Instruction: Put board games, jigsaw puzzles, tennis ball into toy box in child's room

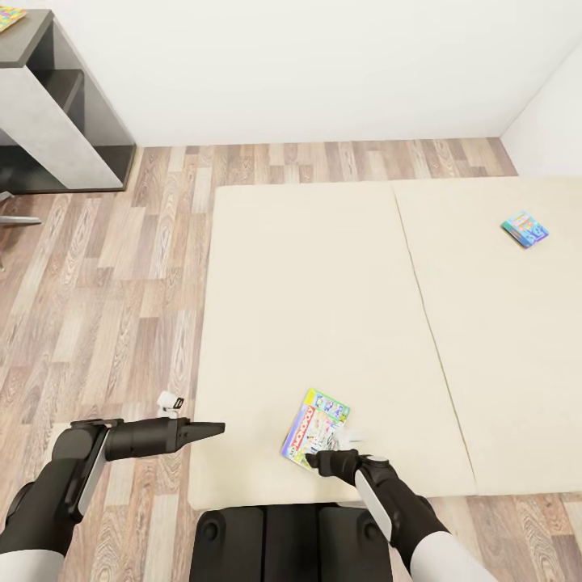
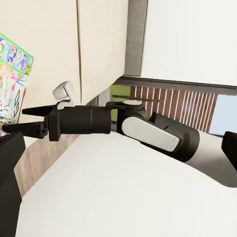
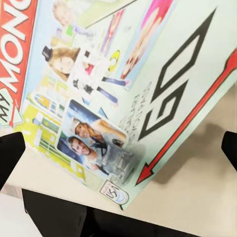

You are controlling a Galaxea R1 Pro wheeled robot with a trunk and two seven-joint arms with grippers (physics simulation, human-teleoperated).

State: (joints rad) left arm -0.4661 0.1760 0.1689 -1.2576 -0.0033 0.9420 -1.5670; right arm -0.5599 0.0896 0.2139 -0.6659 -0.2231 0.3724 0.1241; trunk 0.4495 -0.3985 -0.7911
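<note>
On bed (image 1: 323, 307) — two board games (image 1: 316, 426), seemingly flat.

support: low wide bed with plain beige two-part mattress (image 1: 323, 307), on wood-plank floor (image 1: 105, 323) | near edge: flat Monopoly board game box (image 1: 316, 427) | far right half: small blue flat game box (image 1: 525, 229)

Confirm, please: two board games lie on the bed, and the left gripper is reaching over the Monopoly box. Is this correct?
Not quite. It is the right gripper over the Monopoly box, as the head view shows. The left gripper points at the bed's edge. The second game lies far off.
</note>
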